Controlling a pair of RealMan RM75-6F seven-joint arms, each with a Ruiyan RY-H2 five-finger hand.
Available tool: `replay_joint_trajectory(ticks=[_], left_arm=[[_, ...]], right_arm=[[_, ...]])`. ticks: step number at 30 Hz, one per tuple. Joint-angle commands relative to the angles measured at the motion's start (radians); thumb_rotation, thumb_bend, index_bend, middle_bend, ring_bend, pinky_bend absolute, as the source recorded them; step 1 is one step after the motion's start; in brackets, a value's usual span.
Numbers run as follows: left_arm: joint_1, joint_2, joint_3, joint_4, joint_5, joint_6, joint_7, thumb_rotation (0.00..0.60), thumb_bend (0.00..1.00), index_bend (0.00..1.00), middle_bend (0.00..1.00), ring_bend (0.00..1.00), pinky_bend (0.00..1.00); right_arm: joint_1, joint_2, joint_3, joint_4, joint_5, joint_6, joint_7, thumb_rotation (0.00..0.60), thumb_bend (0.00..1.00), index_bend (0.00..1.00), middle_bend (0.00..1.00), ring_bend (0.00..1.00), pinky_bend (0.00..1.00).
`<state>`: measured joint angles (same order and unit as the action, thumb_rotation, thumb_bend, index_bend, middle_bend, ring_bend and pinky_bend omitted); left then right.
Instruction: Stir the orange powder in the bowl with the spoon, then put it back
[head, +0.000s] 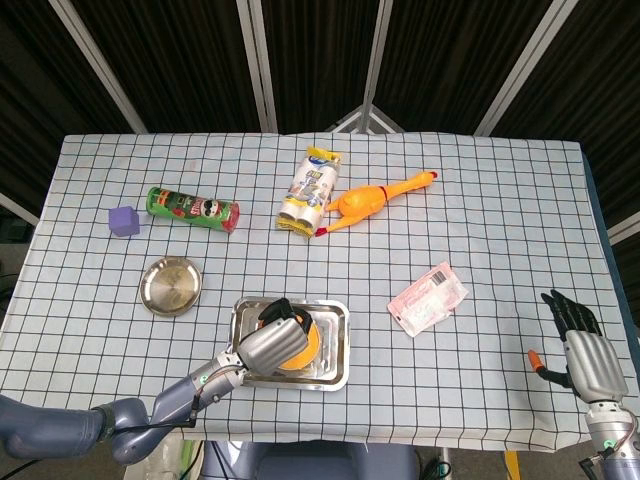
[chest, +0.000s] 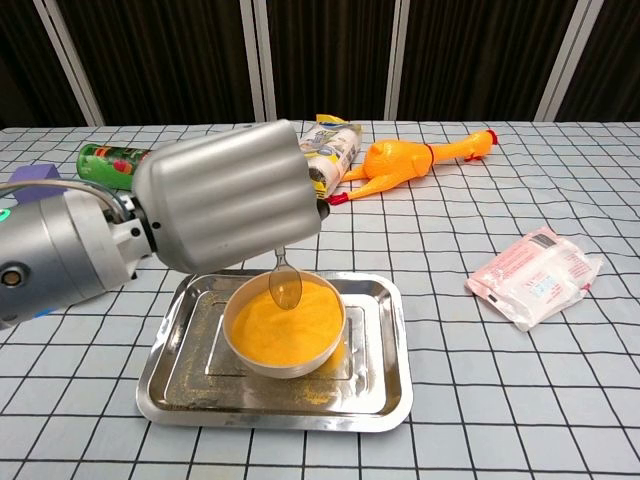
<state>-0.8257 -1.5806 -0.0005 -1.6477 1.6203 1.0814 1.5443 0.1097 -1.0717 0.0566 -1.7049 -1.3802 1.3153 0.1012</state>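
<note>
A cream-coloured bowl (chest: 284, 357) full of orange powder (chest: 282, 322) stands in a steel tray (chest: 382, 380) near the table's front edge. My left hand (chest: 228, 207) hangs over the bowl's back left and holds a clear spoon (chest: 285, 285) whose scoop points down, just above or at the powder. In the head view the left hand (head: 271, 345) covers most of the bowl (head: 307, 345), and the spoon is hidden. My right hand (head: 585, 356) stays off the table's front right corner, fingers apart and nothing in it.
A small round metal dish (head: 170, 286) lies left of the tray (head: 334, 345). Farther back lie a green chip can (head: 193, 208), a purple cube (head: 123, 220), a rolled packet (head: 311, 190) and a rubber chicken (head: 375, 199). A pink-and-white pouch (head: 428, 298) lies to the right.
</note>
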Motion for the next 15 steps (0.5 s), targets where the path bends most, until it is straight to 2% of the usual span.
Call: replay_joint_trajectory(ticks=[1, 7, 11, 15], left_arm=[[0.005, 0.007, 0.004, 0.002, 0.006, -0.010, 0.008, 0.600, 0.82, 0.78, 1.00, 0.92, 0.88], [0.015, 0.001, -0.054, -0.039, -0.017, 0.025, -0.023, 0.600, 0.82, 0.78, 1.00, 0.92, 0.88], [0.039, -0.002, -0.015, -0.026, -0.035, 0.002, -0.008, 0.600, 0.82, 0.78, 1.00, 0.92, 0.88], [0.077, -0.032, -0.023, -0.013, -0.065, 0.045, -0.045, 0.600, 0.82, 0.77, 1.00, 0.92, 0.88]], right_arm=[[-0.001, 0.001, 0.000, 0.000, 0.000, 0.001, 0.001, 0.600, 0.40, 0.00, 0.00, 0.00, 0.00], [-0.001, 0.001, -0.001, 0.000, -0.002, 0.001, 0.002, 0.600, 0.40, 0.00, 0.00, 0.00, 0.00], [0.000, 0.001, 0.000, 0.000, -0.001, -0.001, 0.002, 0.600, 0.40, 0.00, 0.00, 0.00, 0.00], [-0.002, 0.002, 0.000, 0.000, 0.000, 0.002, 0.006, 0.600, 0.40, 0.00, 0.00, 0.00, 0.00]])
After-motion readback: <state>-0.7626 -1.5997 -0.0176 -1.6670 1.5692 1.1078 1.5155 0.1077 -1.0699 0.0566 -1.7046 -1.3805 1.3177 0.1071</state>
